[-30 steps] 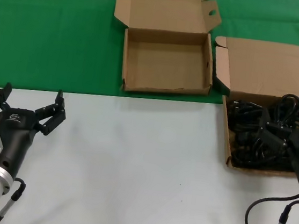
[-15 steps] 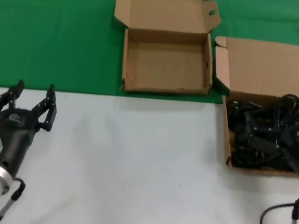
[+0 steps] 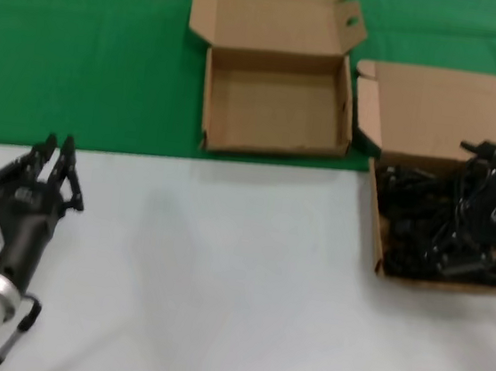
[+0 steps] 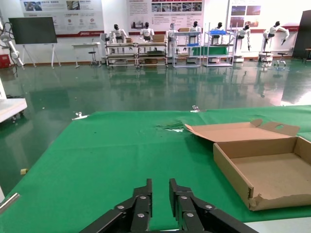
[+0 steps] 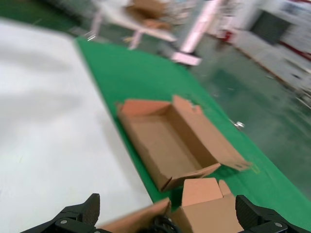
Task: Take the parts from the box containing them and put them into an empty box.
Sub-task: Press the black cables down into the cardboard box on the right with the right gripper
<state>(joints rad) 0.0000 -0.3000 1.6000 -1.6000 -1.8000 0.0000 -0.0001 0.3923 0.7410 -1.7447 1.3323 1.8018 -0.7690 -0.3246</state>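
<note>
The parts, black bundled power cords (image 3: 423, 225), lie tangled in the box containing them (image 3: 374, 209) at the right, its broad lid (image 3: 444, 114) folded back. My right gripper (image 3: 494, 164) hovers over the far right of that pile, open, with nothing seen between its fingers. In the right wrist view the right gripper (image 5: 167, 216) spans the cord box's edge (image 5: 138, 221), with a bit of cord (image 5: 163, 225) below. The empty box (image 3: 276, 99) (image 5: 167, 141) (image 4: 272, 170) sits on the green cloth. My left gripper (image 3: 57, 153) (image 4: 160, 188) waits at the near left, shut on nothing.
A green cloth (image 3: 84, 50) covers the far half of the table; the near half is white (image 3: 236, 292). The two boxes stand side by side, nearly touching. A workshop floor with shelves lies beyond the table's far edge (image 4: 146, 82).
My left gripper has closed its fingers. My right gripper has mostly turned, staying above the cord box.
</note>
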